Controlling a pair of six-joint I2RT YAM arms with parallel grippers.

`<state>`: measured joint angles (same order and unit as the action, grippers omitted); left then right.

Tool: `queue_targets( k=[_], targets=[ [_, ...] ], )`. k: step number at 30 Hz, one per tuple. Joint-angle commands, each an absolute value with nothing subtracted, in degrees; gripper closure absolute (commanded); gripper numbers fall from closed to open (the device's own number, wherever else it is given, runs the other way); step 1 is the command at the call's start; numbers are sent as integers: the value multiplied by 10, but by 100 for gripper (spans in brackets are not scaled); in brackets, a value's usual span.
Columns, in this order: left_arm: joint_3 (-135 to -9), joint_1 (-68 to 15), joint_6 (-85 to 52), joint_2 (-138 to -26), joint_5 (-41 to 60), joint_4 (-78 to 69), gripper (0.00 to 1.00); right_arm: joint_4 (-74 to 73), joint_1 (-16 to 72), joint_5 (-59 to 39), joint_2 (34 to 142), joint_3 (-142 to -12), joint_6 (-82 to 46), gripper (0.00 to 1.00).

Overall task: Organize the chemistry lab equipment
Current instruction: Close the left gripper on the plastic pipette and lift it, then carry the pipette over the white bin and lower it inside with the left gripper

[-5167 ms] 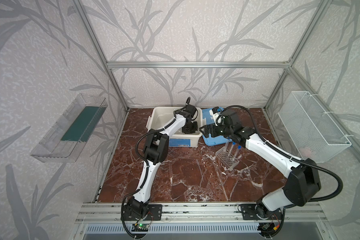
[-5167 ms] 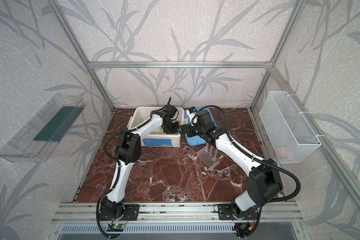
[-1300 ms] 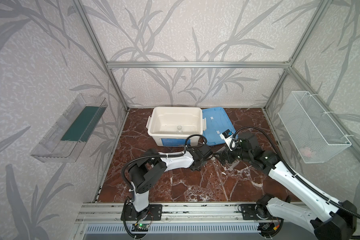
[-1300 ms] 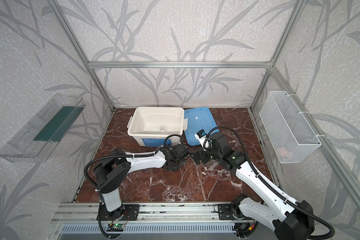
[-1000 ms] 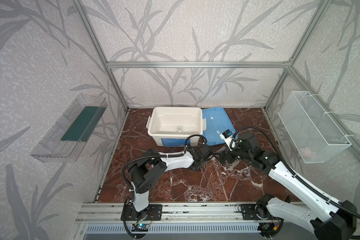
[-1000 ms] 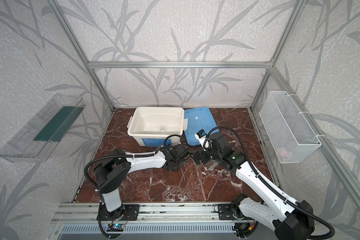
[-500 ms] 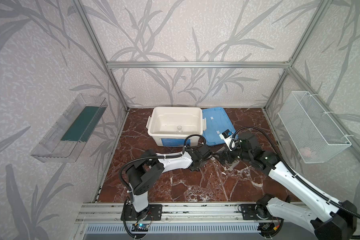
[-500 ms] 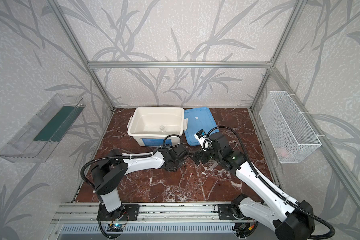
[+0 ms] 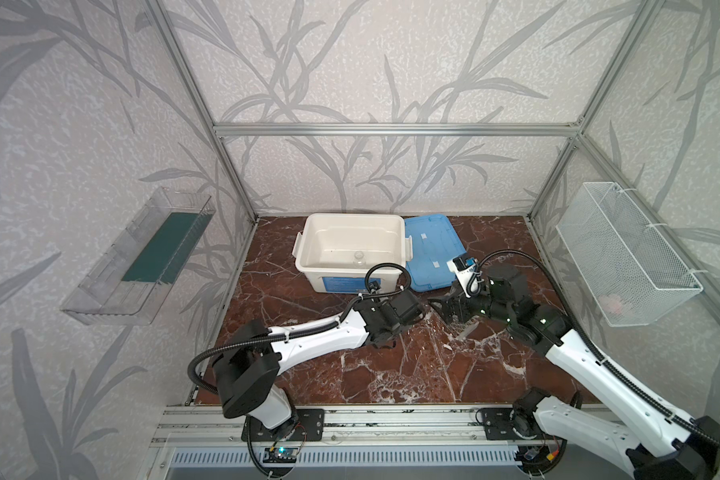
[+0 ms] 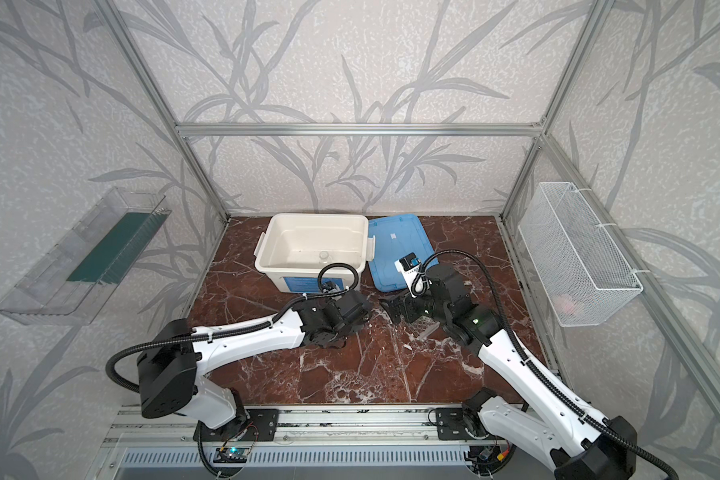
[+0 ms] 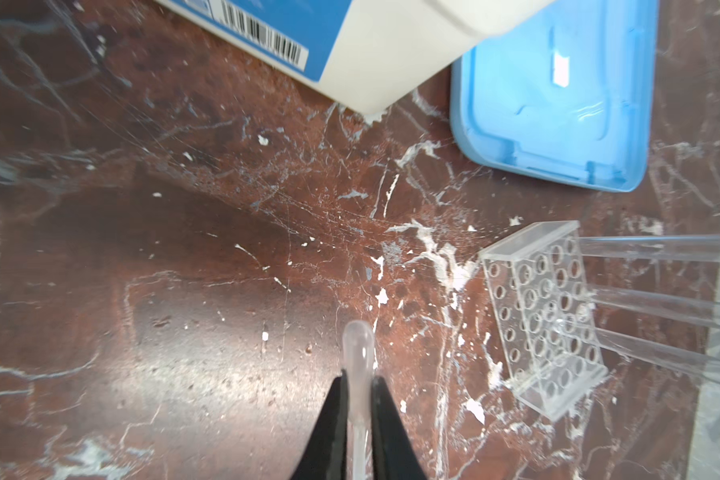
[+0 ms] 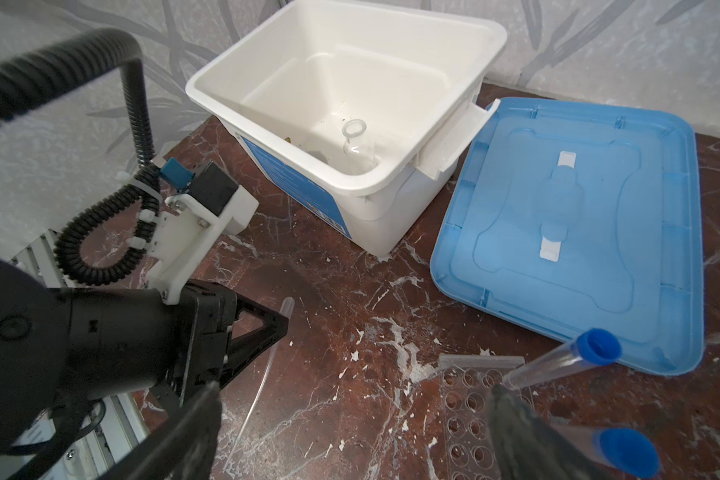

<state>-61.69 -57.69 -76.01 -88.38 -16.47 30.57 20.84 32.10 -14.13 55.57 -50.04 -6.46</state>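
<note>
Left gripper pinches a thin, clear, seemingly bulb-tipped rod; right gripper gapes wide.

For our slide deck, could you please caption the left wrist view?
Left gripper pinching a thin clear pipette over the marble tabletop, clear perforated rack with tubes nearby.

Tubes run off my left wrist view's edge; I can't identify the pink thing in the basket.

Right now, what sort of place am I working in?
Probably a robot test cell staged as a lab bench: aluminium frame, marble-look tabletop, clear rack with blue-capped tubes.
</note>
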Motion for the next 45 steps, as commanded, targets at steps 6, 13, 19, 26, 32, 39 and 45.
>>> queue_targets(
  k=[6,13,19,26,32,39,45],
  targets=[
    [-684,-576,-666,-823,-271,413,86,132,319,-257,545,-527,-77,2],
    [-746,-530,-570,-793,-274,429,86,115,319,-301,559,-551,-64,2],
    [-842,-467,-488,-816,-234,471,85,137,318,-244,597,-598,-76,2],
    [-909,-385,-425,-870,-130,447,85,170,318,-172,676,-678,-115,2],
    [-988,-344,-397,-955,-46,431,83,149,319,-188,732,-715,-130,2],
    [-1089,-313,-363,-1074,-4,446,83,175,304,-184,799,-766,-124,2],
    [-1125,-295,-317,-1148,31,415,83,184,284,-197,844,-790,-116,2]
  ],
)
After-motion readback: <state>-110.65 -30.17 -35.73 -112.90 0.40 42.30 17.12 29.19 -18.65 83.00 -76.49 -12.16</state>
